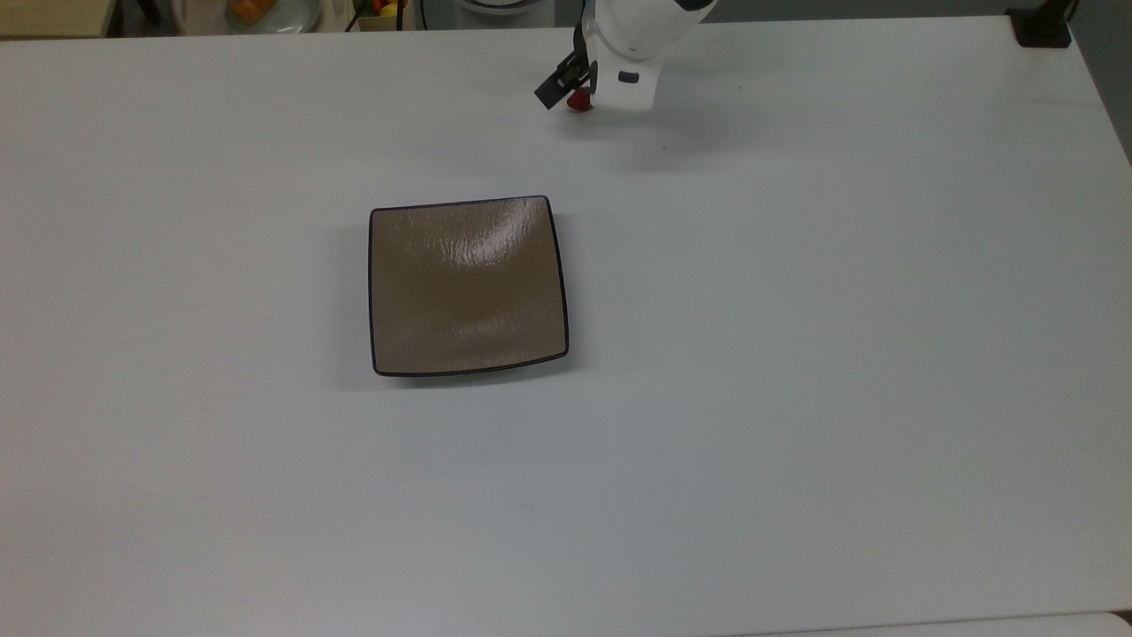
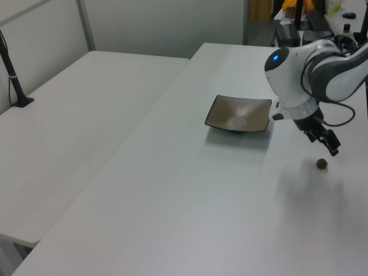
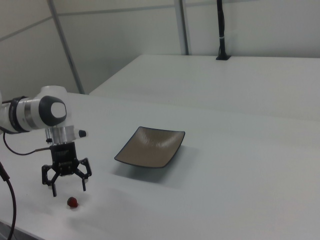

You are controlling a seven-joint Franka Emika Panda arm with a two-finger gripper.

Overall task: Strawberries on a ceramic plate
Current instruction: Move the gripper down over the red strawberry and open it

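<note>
Here the gripper [image 3: 67, 184] hung just above the table [image 1: 796, 354] with its fingers spread apart and nothing between them. The strawberry [image 3: 72, 201] lay on the table right below it, near the far edge in the top view. The brown plate [image 1: 467, 285] sat bare, well apart, mid-table.

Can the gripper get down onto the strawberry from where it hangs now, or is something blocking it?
Probably yes. The gripper hangs open just above the strawberry, which lies alone on the bare table. The ceramic plate sits well apart, so nothing seems to stand in the way.
</note>
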